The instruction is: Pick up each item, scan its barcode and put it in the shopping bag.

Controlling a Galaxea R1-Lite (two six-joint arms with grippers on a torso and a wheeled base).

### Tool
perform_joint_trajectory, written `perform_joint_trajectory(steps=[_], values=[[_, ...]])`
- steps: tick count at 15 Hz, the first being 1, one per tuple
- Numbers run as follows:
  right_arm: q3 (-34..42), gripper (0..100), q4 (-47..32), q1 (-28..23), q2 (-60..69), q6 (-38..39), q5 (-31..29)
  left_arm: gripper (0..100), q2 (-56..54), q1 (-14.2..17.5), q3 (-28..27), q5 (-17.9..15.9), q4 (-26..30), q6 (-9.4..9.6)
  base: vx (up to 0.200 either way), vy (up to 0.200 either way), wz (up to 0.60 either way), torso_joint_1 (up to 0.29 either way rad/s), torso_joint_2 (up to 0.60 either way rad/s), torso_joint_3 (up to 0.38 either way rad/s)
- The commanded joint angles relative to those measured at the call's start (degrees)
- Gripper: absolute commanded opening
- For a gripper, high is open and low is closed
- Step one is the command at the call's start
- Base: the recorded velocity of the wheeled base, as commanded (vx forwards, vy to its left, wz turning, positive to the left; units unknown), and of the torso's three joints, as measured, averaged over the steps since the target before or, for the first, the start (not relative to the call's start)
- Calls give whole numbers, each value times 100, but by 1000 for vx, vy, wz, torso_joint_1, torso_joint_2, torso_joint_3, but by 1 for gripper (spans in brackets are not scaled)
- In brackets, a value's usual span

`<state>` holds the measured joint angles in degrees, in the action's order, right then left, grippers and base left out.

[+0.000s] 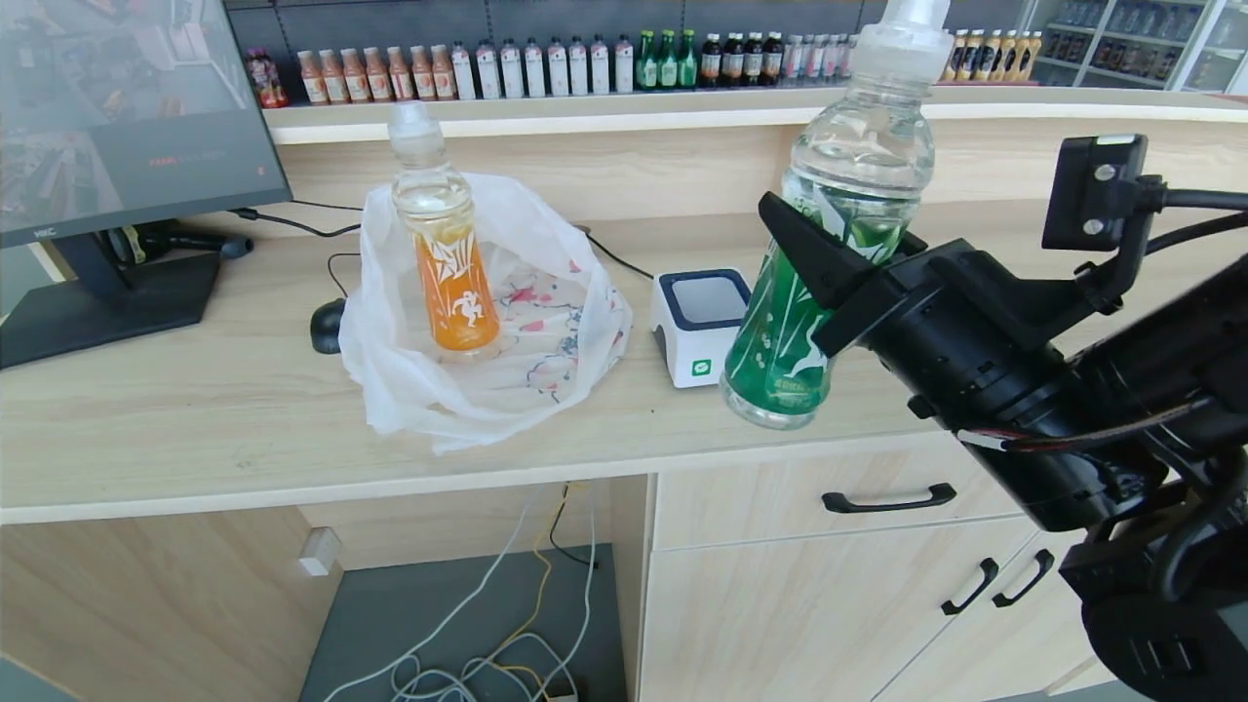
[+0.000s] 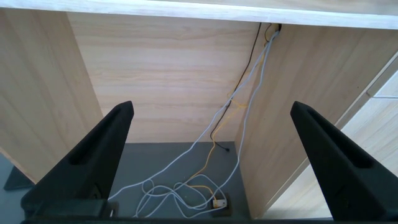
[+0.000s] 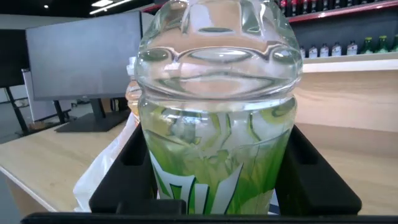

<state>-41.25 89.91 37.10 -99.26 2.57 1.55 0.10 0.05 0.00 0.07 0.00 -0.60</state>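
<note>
My right claw (image 1: 811, 222) was clamped around the waist of the green-labelled drink bottle (image 1: 858, 146), one finger on each side of the label. The bottle's long axis ran close to vertical: white cap up and leaning a little to my right, base down near the front edge of the wooden counter (image 1: 195, 409). It stood just to the right of the barcode scanner (image 1: 700, 322); whether the base touched the counter I could not tell. From the right wrist, the bottle (image 3: 217, 124) sat squarely between that claw's (image 3: 217, 186) two fingers, its clear shoulder rising above them. My left claw (image 2: 214, 168) was spread wide with nothing in it, down below the counter and facing loose cables (image 2: 186, 193). To the scanner's left, an orange-labelled bottle (image 1: 444, 224) stood upright inside the white shopping bag (image 1: 546, 322).
</note>
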Motion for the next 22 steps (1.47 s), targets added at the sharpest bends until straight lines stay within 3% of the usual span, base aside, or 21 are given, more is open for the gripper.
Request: perform_joint_trajectory(steps=[1,3,8,15,22], values=[[21,0,9,17,-94,-108,39,100,8,4,0,1,0,-19,0,0,0,0,0,0],[-76,0,9,26,-138,-354,302,100,8,4,0,1,0,-37,0,0,0,0,0,0],[161,0,9,342,-112,-310,390,100,-1,4,0,1,0,-37,0,200,0,5,0,1],[425,0,9,333,108,-266,381,100,-1,4,0,1,-9,-28,0,200,0,2,2,2],[364,0,9,351,64,-310,381,100,-1,4,0,1,0,-11,0,0,0,0,0,0]])
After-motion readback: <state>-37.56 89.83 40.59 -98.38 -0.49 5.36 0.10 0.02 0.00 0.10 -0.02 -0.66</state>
